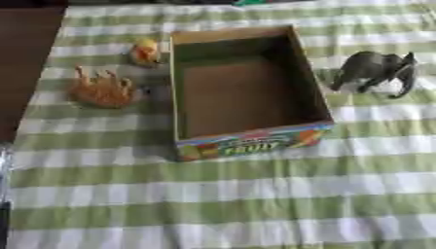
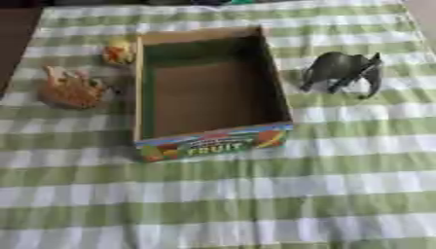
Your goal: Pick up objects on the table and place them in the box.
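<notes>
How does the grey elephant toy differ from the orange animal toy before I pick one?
The grey elephant is dark and stands right of the box; the orange animal lies left of it, legs pointing up. The elephant looks somewhat bigger. Both rest on the checked cloth, outside the box, untouched.

The open brown cardboard box [image 2: 213, 92], standing on the green-and-white checked cloth, carries the only readable text: the word "FRUIT" in pale capitals on a green band [image 2: 214, 148] along its colourful near outer wall. A smaller line of lettering above that word is too blurred to read.
</notes>
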